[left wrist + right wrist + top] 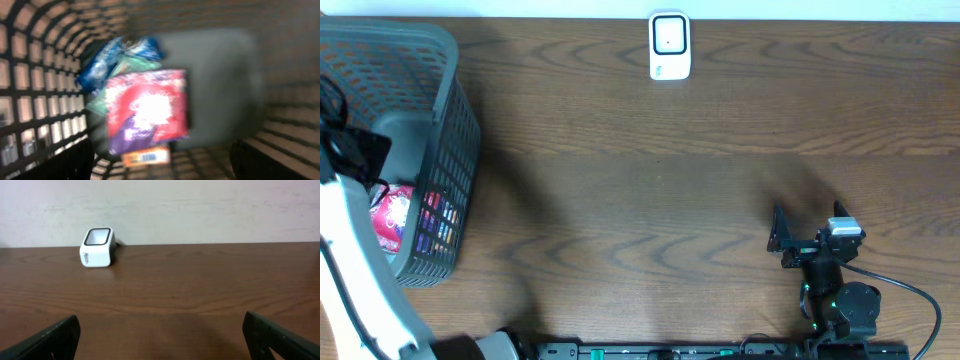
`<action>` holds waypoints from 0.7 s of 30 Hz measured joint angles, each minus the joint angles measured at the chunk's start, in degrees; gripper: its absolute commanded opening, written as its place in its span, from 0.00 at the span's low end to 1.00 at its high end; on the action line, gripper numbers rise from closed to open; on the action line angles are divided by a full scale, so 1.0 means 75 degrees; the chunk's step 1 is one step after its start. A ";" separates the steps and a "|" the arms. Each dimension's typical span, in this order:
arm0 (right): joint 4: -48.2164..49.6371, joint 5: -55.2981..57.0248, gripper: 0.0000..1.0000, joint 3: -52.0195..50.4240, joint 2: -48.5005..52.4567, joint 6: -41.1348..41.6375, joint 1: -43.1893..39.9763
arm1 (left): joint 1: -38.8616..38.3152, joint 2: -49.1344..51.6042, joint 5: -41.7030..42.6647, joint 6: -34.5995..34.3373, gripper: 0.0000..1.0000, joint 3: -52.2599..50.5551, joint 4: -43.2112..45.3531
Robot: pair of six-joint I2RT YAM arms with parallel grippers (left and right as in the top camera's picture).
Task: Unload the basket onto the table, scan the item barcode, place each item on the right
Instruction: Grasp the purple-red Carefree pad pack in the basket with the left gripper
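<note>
A red and purple snack packet (147, 110) lies inside the grey basket (450, 110) on top of blue and green packets (117, 60). An orange label with a barcode (146, 156) shows at its lower edge. The view is blurred. My left gripper (160, 167) hangs open over the packet, its dark fingers (65, 160) far apart and holding nothing. From overhead the packet (392, 215) shows beside my left arm. The white scanner (669, 46) stands at the table's far edge. My right gripper (790, 235) is open near the front right, facing the scanner (97, 247).
The basket's lattice walls (35, 85) close in around my left gripper on the left and right. The brown wooden table (650, 190) stretches between the basket and the right arm. A pale wall (200, 210) rises behind the scanner.
</note>
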 measured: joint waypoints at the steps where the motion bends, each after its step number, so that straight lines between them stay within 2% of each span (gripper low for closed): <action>1: 0.0000 0.0000 0.99 0.0000 0.0000 0.0000 0.0000 | 0.0154 0.0181 -0.0047 -0.0122 0.88 0.0000 -0.0119; 8: 0.0003 0.0000 0.99 0.0000 0.0000 0.0000 0.0000 | 0.1049 0.1274 -0.0175 -0.0495 0.88 0.0000 -0.0638; 21: 0.0000 0.0003 0.99 0.0000 0.0000 0.0000 0.0000 | 0.1122 0.3002 -0.0175 -0.0539 0.88 -0.0137 -0.0335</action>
